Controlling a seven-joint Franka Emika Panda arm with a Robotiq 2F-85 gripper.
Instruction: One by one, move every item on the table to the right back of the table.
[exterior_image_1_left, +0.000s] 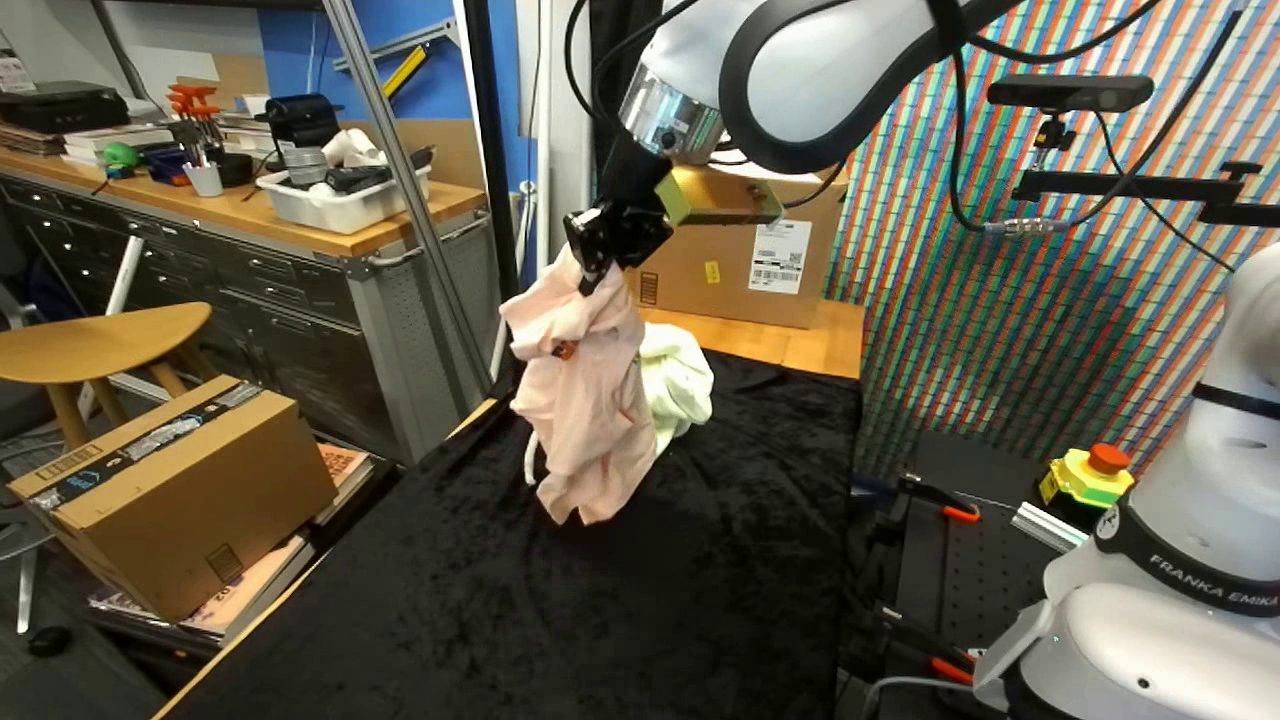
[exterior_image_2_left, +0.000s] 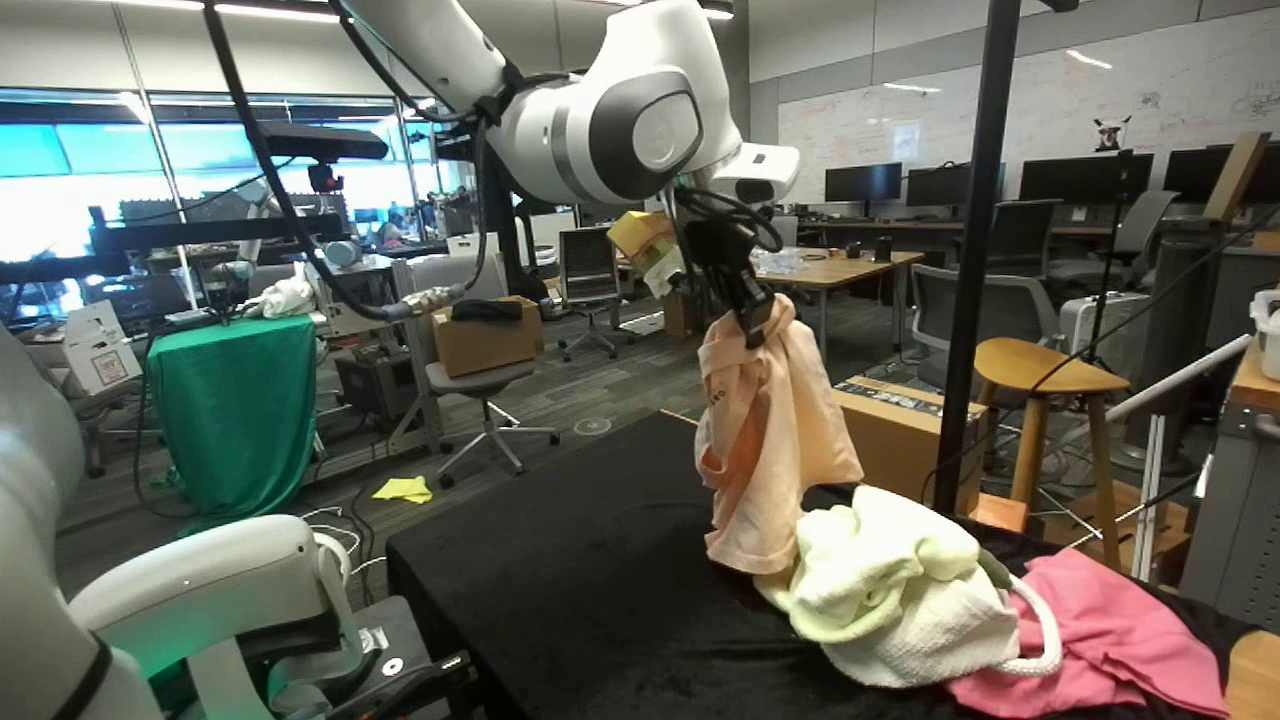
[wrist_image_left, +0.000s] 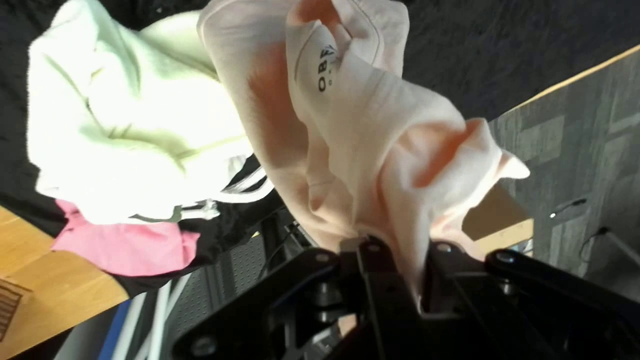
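Note:
My gripper is shut on a peach garment and holds it hanging over the black-covered table. In the wrist view a fold of the peach garment is pinched between the gripper's fingers. I cannot tell whether its lower end touches the table. A pale yellow-green garment with a white rope handle lies crumpled beside it, partly hidden by the peach one in an exterior view. A pink cloth lies partly under the pale garment; it also shows in the wrist view.
A large cardboard box stands on the wooden surface at the table's end. A black upright post and a metal pole rise near the table. A cardboard box and a wooden stool stand beside the table.

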